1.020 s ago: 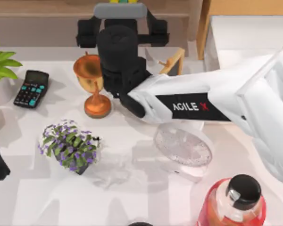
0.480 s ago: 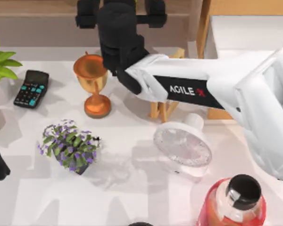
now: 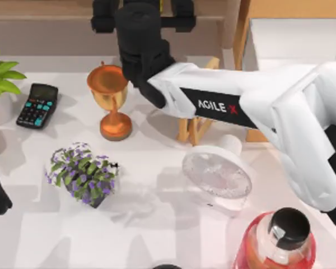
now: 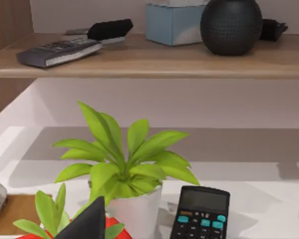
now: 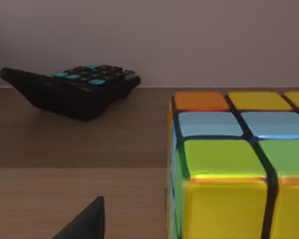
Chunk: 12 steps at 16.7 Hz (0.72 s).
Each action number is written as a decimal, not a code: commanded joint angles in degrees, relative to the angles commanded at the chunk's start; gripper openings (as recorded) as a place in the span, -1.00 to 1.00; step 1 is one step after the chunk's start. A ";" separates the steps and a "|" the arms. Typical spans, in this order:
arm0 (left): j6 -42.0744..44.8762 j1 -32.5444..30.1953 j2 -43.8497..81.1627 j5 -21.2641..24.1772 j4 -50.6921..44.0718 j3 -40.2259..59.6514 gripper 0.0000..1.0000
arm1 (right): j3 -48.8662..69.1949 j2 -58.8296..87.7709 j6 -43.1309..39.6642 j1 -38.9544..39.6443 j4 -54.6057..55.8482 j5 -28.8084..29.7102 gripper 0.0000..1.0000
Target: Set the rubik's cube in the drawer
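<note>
None of the task finished yet, judging from this moment. Rubik's cube point(image 5: 239, 169) sat on the brown shelf point(image 5: 65, 189), close before the right wrist camera, a dark calculator point(image 5: 70, 89) farther back on the same board. Right gripper point(image 3: 143, 14) reached to the top centre of the frame over that shelf, black fingers spread apart; whether already closed on the cube, impossible to tell. Drawer point(image 3: 291, 39) stood pulled out at upper right, white inside bare where visible. Left gripper point(image 4: 87, 224) parked at the bench's left edge, near a potted plant point(image 4: 124, 164). Still left, by this reckoning: grasping, lifting, carrying across, setting down inside.
</note>
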 joint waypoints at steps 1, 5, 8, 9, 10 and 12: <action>0.00 0.00 0.00 0.00 0.00 0.00 1.00 | 0.00 0.00 0.00 0.00 0.00 0.00 0.85; 0.00 0.00 0.00 0.00 0.00 0.00 1.00 | 0.00 0.00 0.00 0.00 0.00 0.00 0.25; 0.00 0.00 0.00 0.00 0.00 0.00 1.00 | 0.00 0.00 0.00 0.00 0.00 0.00 -0.21; 0.00 0.00 0.00 0.00 0.00 0.00 1.00 | 0.00 0.00 0.00 0.00 0.00 0.00 -0.36; 0.00 0.00 0.00 0.00 0.00 0.00 1.00 | 0.00 0.00 0.00 0.00 0.00 0.00 -0.51; 0.00 0.00 0.00 0.00 0.00 0.00 1.00 | 0.00 0.00 0.00 0.00 0.00 0.00 -0.81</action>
